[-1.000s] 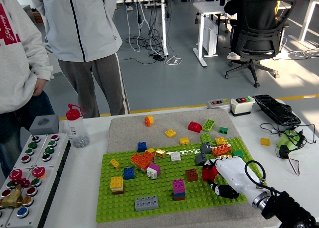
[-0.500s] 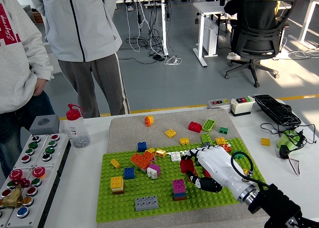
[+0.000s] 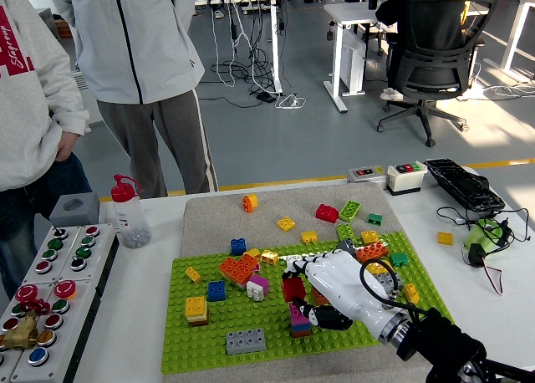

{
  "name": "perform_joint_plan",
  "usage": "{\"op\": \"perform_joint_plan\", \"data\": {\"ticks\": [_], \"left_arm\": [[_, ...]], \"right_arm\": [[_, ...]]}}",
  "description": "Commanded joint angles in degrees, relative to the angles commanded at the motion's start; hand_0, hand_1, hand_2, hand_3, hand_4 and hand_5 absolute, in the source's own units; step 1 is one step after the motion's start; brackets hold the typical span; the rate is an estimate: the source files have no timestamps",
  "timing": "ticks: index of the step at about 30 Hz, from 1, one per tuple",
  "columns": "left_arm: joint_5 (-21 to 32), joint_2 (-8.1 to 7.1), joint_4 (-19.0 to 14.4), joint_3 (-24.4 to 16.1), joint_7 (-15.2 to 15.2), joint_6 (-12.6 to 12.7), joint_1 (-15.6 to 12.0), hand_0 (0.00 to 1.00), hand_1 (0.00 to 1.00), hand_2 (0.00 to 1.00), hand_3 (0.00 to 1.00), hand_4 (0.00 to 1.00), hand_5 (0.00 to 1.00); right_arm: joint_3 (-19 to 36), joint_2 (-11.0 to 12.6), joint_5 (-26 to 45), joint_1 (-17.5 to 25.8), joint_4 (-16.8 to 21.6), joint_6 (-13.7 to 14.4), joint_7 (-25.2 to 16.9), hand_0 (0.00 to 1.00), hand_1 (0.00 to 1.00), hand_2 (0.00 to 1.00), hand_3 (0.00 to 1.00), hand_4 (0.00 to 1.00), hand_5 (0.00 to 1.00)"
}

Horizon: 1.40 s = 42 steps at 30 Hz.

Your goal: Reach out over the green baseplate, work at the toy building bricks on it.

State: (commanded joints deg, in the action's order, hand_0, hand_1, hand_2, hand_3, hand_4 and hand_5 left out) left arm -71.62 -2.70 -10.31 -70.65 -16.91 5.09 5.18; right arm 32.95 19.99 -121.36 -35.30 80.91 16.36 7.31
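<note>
While the two standing people at the far left keep their hands off the worktop, the flat green studded baseplate (image 3: 276, 337) holds scattered toy bricks. At its centre the white right hand (image 3: 322, 293), having swept leftward across the plate within the last second, grips a small dark-red brick (image 3: 293, 288), apparently carrying it towards the magenta-and-purple brick stack (image 3: 299, 319).

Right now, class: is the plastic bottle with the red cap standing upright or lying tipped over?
Upright. The bottle stands on its base on the white table, red cap on top, beside the button panel.
</note>
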Motion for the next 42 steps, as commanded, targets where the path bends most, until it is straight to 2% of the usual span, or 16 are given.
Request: {"op": "perform_joint_plan", "data": {"ticks": [8, 42], "left_arm": [[-0.3, -0.01, 0.0, -0.2, 0.0, 0.1, -0.2, 0.694, 0.717, 0.704, 0.634, 0.385, 0.998], [0.0, -0.05, 0.0, -0.2, 0.1, 0.0, 0.1, 0.695, 0.716, 0.704, 0.635, 0.387, 0.998]], "right_arm": [[-2.1, 0.3, -0.9, -0.6, 0.0, -1.6, 1.1, 0.421, 0.559, 0.588, 0.584, 0.518, 0.076], [-2.1, 0.1, 0.3, -0.8, -0.1, -3.6, 2.5, 0.393, 0.529, 0.582, 0.577, 0.511, 0.081]]}}
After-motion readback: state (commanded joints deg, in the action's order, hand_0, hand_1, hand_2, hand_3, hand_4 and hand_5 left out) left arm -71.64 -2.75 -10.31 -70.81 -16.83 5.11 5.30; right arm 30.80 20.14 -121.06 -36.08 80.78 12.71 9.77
